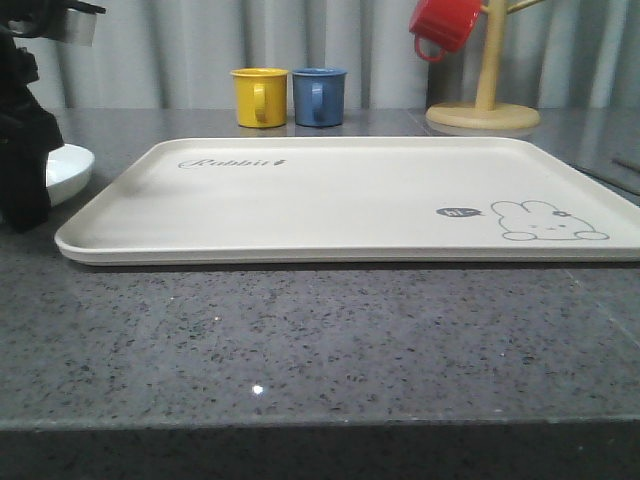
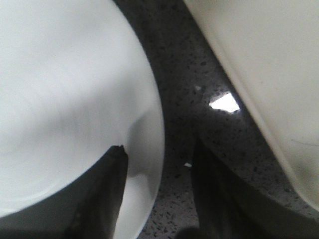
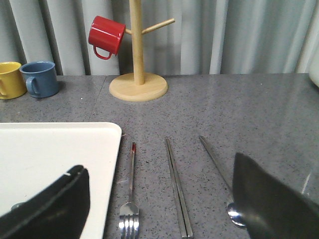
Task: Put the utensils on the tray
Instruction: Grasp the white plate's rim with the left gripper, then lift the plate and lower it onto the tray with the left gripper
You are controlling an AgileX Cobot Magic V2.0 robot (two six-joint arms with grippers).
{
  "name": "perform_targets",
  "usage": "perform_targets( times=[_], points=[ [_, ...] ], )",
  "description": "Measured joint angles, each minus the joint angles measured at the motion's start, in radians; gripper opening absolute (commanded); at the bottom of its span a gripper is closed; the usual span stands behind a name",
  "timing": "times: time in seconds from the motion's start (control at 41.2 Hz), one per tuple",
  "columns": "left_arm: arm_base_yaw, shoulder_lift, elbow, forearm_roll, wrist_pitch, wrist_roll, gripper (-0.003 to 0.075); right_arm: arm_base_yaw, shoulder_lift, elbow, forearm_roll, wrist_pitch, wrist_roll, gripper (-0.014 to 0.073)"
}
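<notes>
The cream tray [image 1: 350, 200] with the rabbit drawing lies flat in the middle of the table, nothing on it. The white plate [image 1: 68, 170] rests on the counter just left of the tray, under my black left arm [image 1: 22, 150]. My left gripper [image 2: 158, 149] is closing and straddles the plate's rim [image 2: 149, 164], one finger over the plate's inside and the other over the counter. To the right of the tray [image 3: 50, 149] lie the fork [image 3: 130, 199], the chopsticks [image 3: 177, 194] and the spoon [image 3: 219, 164], side by side. My right gripper [image 3: 157, 164] hangs open above them, holding nothing.
A yellow mug [image 1: 259, 97] and a blue mug [image 1: 319, 96] stand behind the tray. At the back right a wooden mug tree [image 1: 484, 110] carries a red mug [image 1: 443, 25]. Dark speckled counter runs to the front edge.
</notes>
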Motion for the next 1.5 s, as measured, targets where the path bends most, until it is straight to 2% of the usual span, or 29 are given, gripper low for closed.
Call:
perform_targets(
  times=[0.194, 0.242, 0.485, 0.655, 0.873, 1.042, 1.333, 1.503],
  points=[
    [0.000, 0.001, 0.000, 0.004, 0.000, 0.002, 0.0020, 0.000, 0.000, 0.000, 0.000, 0.000, 0.000, 0.0609],
    [0.000, 0.001, 0.000, 0.006, 0.000, 0.002, -0.0017, 0.000, 0.000, 0.000, 0.000, 0.000, 0.000, 0.0609],
    [0.000, -0.001, -0.008, 0.032, -0.002, 0.010, -0.0019, 0.000, 0.000, 0.000, 0.000, 0.000, 0.000, 0.0609],
    [-0.035, -0.030, -0.072, 0.069, 0.043, 0.008, -0.0018, 0.000, 0.000, 0.000, 0.000, 0.000, 0.000, 0.0609],
    [-0.164, -0.044, -0.268, 0.159, 0.134, -0.010, -0.0018, 0.000, 0.000, 0.000, 0.000, 0.000, 0.000, 0.0609],
    [-0.282, -0.036, -0.397, 0.173, 0.155, -0.013, -0.0019, 0.000, 0.000, 0.000, 0.000, 0.000, 0.000, 0.0609],
    [-0.485, 0.085, -0.450, 0.159, 0.157, -0.015, -0.0019, 0.000, 0.000, 0.000, 0.000, 0.000, 0.000, 0.0609],
    [-0.508, 0.160, -0.450, 0.080, 0.157, -0.016, -0.0019, 0.000, 0.000, 0.000, 0.000, 0.000, 0.000, 0.0609]
  ],
)
